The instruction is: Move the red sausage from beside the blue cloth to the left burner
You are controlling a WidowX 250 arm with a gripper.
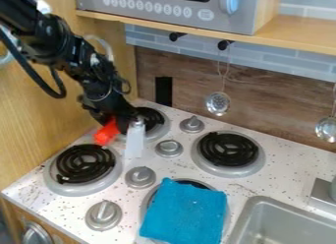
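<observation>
My black gripper (115,109) hangs from the upper left over the left side of the stove, in front of the back left burner (154,134). Right at its lower end are a bright orange-red item (106,132) on the left and a pale, whitish upright piece (134,140) on the right. Whether either is held cannot be made out. The front left burner (84,167) lies just below the orange-red item. A folded blue cloth (184,211) covers most of the front right burner.
The back right burner (228,154) and several grey knobs, one at the centre (169,148), stand on the speckled counter. A grey sink (261,213) is at lower right. Two metal utensils hang at the back, one a slotted ladle (217,104). A toy microwave (157,8) sits on the shelf above.
</observation>
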